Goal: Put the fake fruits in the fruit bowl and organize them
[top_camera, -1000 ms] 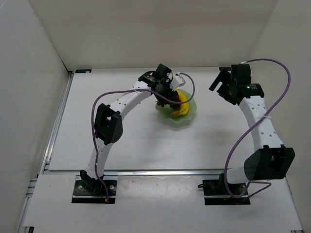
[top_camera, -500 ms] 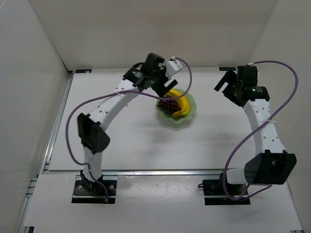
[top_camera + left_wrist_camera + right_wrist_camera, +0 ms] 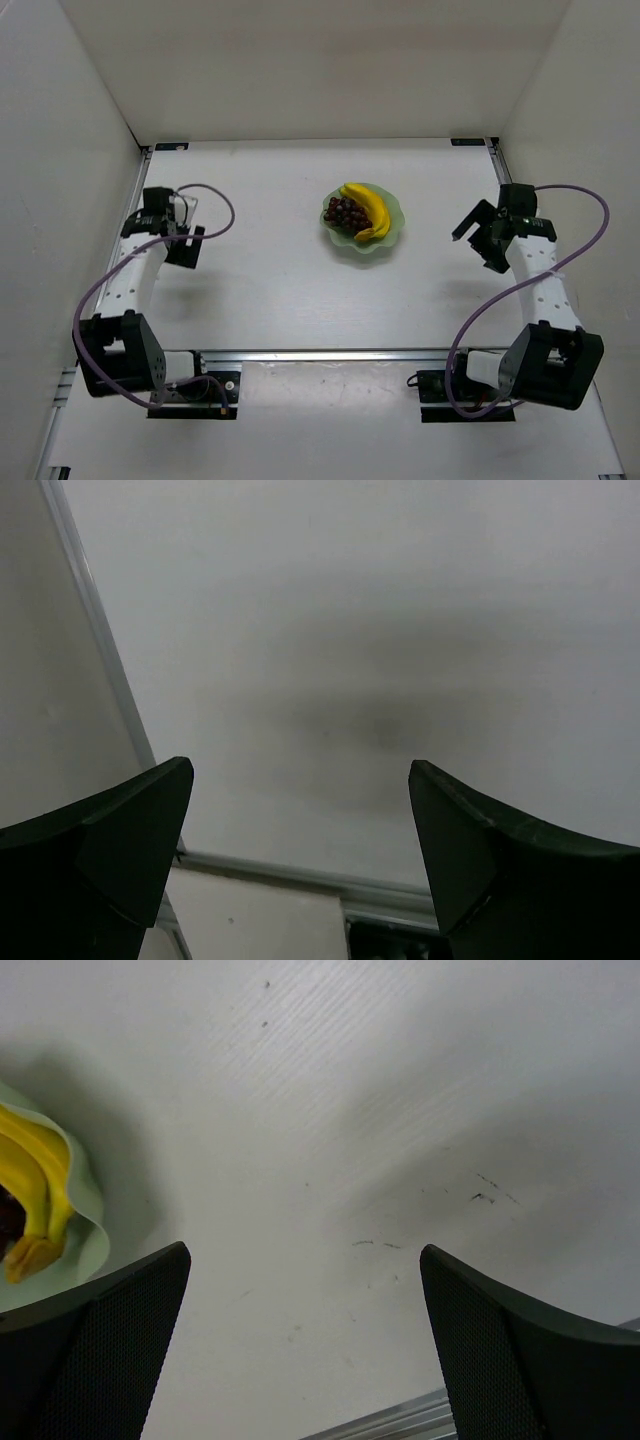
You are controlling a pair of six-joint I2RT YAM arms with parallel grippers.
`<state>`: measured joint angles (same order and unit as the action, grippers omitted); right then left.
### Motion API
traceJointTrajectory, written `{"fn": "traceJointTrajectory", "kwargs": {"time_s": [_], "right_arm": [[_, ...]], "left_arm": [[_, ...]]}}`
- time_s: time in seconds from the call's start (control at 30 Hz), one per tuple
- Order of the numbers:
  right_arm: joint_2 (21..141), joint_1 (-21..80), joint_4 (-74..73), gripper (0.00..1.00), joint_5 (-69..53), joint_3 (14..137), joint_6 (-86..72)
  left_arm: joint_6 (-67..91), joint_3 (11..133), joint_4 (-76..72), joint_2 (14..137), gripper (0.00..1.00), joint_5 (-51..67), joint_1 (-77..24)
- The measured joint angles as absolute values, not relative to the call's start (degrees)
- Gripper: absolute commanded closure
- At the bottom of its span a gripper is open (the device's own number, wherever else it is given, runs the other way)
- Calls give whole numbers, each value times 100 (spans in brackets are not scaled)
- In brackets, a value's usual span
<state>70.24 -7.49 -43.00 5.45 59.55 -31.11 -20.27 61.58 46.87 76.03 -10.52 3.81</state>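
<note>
Both fake fruits lie inside the fruit bowl (image 3: 366, 247), which stands on the counter (image 3: 270, 280) a little right of centre and toward the far side. The banana (image 3: 370, 211) curves along the right half, and the grapes (image 3: 345, 212) nestle against its inner curve on the left, touching it. The left fingers (image 3: 100, 840) are spread apart with nothing between them, low over bare counter near the left edge rail (image 3: 115, 680) and well apart from the bowl. The right fingers (image 3: 100, 1330) are likewise spread and empty; their wrist view catches only the bowl's scalloped rim, one end of the banana and a bit of the grapes at its left border. By the look of it the placing is done, so what remains is a check and a clean finish. Judge the arrangement from the top view first: neither fruit hangs over the rim, so you likely need no further nudge. If you do want to tidy, use the right arm, as it is the nearer one. Approach from above rather than sweeping across the counter, because that light bowl would probably slide or tip at a sideways knock. Otherwise keep both sets of fingers parted and park the arms away from the bowl — slow, lifted moves, no low passes near the rim.
</note>
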Motion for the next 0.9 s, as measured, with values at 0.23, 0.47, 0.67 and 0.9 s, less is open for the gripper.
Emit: {"fn": "traceJointTrajectory", "kwargs": {"time_s": [0.23, 0.47, 0.67, 0.9], "right_arm": [[7212, -746, -4136, 0, 242, 5749, -3242], [7212, -735, -3970, 0, 141, 5721, -3284], [7218, -735, -3903, 0, 128, 5459, -3288], [7277, -729, -3883, 0, 84, 5352, -3288]], "left_arm": [[-1758, 5017, 4825, 6200, 0, -694, 1229], [-1559, 4709, 4705, 5601, 0, -362, 1413], [-1555, 4512, 4648, 5592, 0, -252, 1420], [-1555, 4364, 4574, 5581, 0, -250, 1420]]}}
